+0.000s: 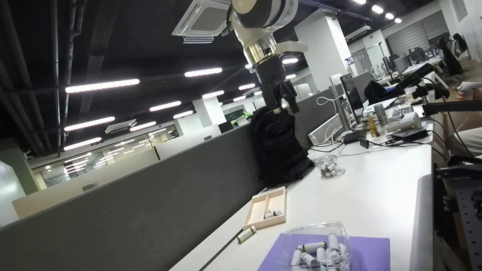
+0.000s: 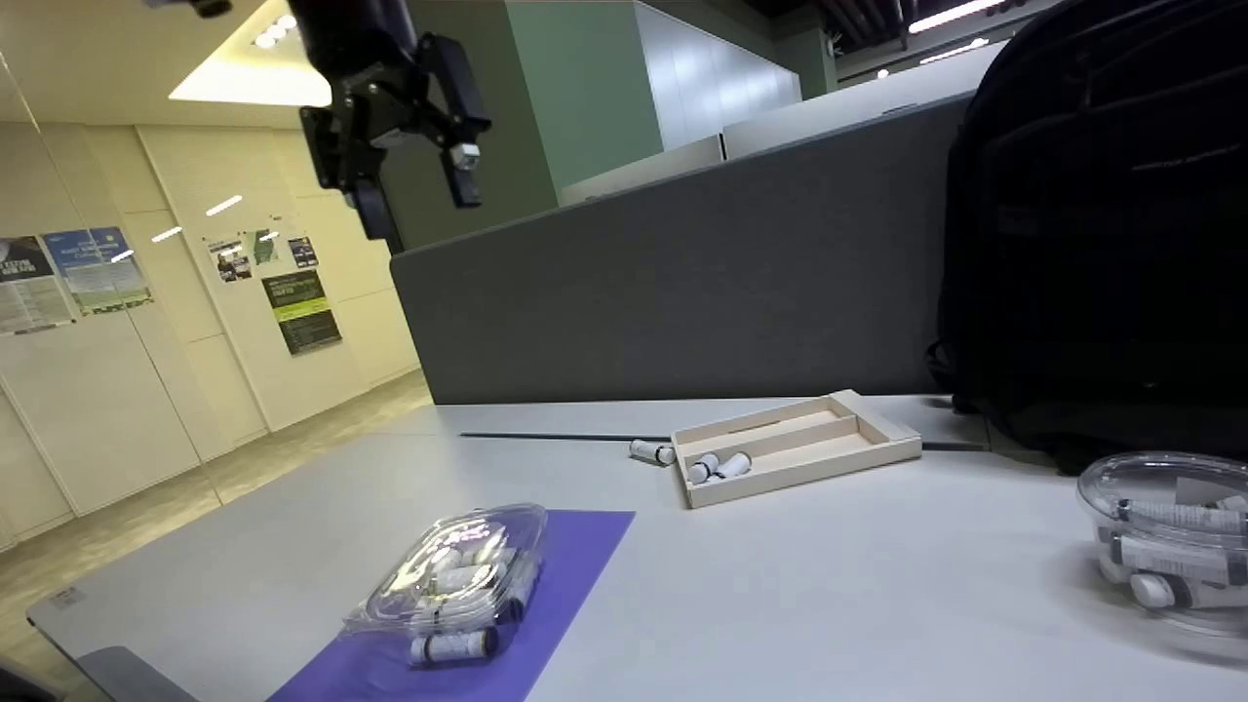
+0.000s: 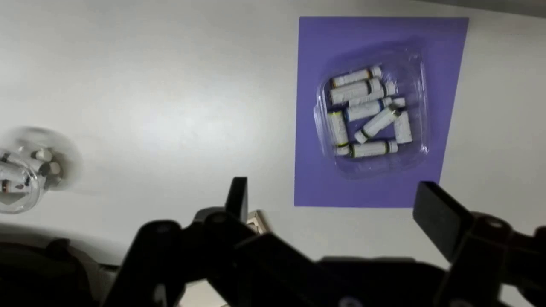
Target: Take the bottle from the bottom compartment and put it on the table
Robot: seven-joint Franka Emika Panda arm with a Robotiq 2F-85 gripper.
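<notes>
The wooden tray (image 1: 264, 223) (image 2: 809, 478) has two compartments and lies on the white table (image 1: 376, 188) (image 2: 829, 585) (image 3: 170, 106). Two small white bottles (image 1: 273, 214) (image 2: 733, 465) lie at one end of its compartment farther from the partition. Another white bottle (image 1: 246, 234) (image 2: 651, 451) lies on the table beside the tray's end. In the wrist view only a tray corner (image 3: 261, 221) shows; my gripper hides most of it and its bottles. My gripper (image 1: 285, 109) (image 2: 419, 210) (image 3: 330, 198) is open and empty, high above the table.
A clear container (image 1: 339, 227) (image 2: 531, 522) (image 3: 420, 85) of several bottles sits on a purple mat (image 1: 371, 250) (image 2: 590, 546) (image 3: 358, 196). A round clear tub (image 1: 327, 165) (image 2: 1170, 487) (image 3: 25, 204) holds bottles. A black backpack (image 1: 278, 150) (image 2: 1102, 253) leans at the grey partition (image 1: 169, 199) (image 2: 682, 302).
</notes>
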